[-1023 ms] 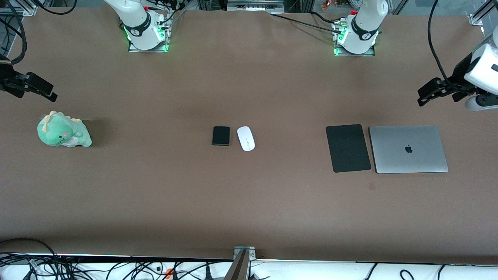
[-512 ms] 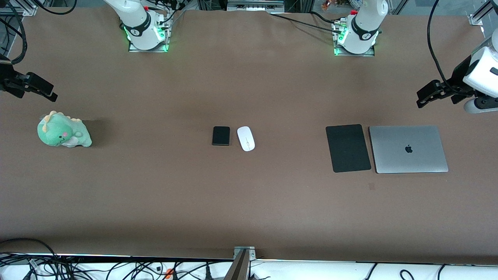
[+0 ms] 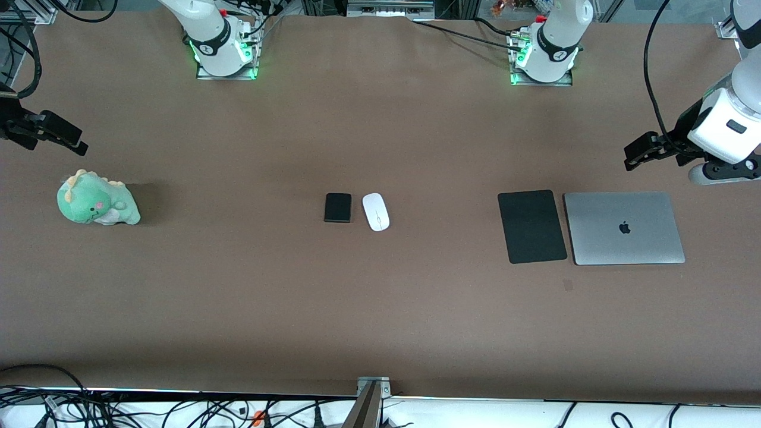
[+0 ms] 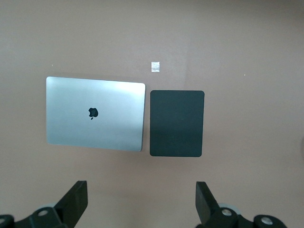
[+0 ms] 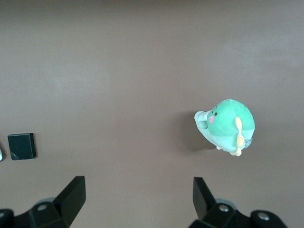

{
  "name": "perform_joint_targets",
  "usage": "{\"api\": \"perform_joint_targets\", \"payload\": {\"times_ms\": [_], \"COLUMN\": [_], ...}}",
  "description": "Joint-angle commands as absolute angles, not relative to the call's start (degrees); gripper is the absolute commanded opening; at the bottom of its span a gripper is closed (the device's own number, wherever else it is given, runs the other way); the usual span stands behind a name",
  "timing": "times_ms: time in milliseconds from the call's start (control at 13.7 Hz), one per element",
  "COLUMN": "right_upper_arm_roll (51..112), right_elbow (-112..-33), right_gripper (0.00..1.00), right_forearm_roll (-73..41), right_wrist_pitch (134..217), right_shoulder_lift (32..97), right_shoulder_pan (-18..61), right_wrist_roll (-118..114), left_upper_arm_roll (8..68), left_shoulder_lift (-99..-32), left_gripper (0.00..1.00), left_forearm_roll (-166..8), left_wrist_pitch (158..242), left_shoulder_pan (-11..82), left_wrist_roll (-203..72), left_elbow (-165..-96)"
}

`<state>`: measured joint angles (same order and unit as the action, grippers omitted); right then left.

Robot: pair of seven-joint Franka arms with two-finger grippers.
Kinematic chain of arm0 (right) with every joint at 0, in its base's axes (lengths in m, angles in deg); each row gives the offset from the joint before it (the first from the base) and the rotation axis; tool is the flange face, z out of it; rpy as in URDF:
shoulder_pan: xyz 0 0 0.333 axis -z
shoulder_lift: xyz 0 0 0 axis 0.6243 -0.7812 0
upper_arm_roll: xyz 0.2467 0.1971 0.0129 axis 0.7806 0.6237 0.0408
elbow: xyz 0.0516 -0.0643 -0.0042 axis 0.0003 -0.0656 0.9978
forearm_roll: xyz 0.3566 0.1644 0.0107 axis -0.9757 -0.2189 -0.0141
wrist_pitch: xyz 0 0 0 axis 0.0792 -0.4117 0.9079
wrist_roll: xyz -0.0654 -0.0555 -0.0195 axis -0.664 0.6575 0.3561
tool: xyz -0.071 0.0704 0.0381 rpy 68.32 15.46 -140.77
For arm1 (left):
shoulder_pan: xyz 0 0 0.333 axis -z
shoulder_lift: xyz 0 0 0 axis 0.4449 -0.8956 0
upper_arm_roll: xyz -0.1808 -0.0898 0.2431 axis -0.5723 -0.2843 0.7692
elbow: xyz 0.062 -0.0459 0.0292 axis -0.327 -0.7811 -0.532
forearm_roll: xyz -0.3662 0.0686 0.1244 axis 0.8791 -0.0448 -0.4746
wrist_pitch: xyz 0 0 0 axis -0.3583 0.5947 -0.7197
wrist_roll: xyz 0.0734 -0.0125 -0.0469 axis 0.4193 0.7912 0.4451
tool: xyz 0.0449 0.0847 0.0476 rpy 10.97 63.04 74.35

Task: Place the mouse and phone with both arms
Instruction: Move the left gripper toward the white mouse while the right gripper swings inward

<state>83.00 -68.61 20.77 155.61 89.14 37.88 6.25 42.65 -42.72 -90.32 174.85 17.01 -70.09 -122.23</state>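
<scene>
The white mouse (image 3: 376, 211) and the small black phone (image 3: 337, 207) lie side by side at the middle of the table, the phone toward the right arm's end. The phone also shows in the right wrist view (image 5: 21, 146). My left gripper (image 3: 635, 156) is open and empty, up over bare table at the left arm's end, beside the laptop; its own view shows it too (image 4: 141, 199). My right gripper (image 3: 74, 144) is open and empty, up over the table at the right arm's end, above the plush toy; its own view shows it too (image 5: 138, 195).
A black mouse pad (image 3: 531, 226) and a closed silver laptop (image 3: 623, 227) lie side by side toward the left arm's end. A green plush dinosaur (image 3: 95, 199) sits toward the right arm's end. Cables hang along the table's near edge.
My left arm has swung inward, its gripper moving toward the table's middle above the laptop. The right arm, mouse and phone have not moved.
</scene>
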Motion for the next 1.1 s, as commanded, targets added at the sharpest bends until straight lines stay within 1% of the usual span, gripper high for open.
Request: {"api": "perform_joint_targets", "payload": {"times_ms": [0, 731, 1023], "right_upper_arm_roll": [83.4, 83.5, 84.1], "right_elbow": [-68.8, -69.1, -69.6], "right_gripper": [1.00, 1.00, 1.00], "right_forearm_roll": [20.3, 20.3, 20.4], "right_wrist_pitch": [155.4, 155.3, 153.5], "right_shoulder_lift": [89.8, 89.7, 88.0], "right_shoulder_pan": [38.5, 38.3, 36.9], "right_wrist_roll": [5.3, 5.4, 5.2], "left_upper_arm_roll": [42.7, 42.7, 42.6], "left_shoulder_lift": [-43.4, -43.3, -43.6], "left_gripper": [1.00, 1.00, 1.00], "left_forearm_roll": [-90.4, -90.4, -90.4], "left_wrist_pitch": [173.1, 172.5, 170.6], "left_shoulder_pan": [17.0, 16.8, 18.5], "left_wrist_roll": [-68.9, -68.9, -68.9], "left_elbow": [-120.3, -120.0, -120.5]}}
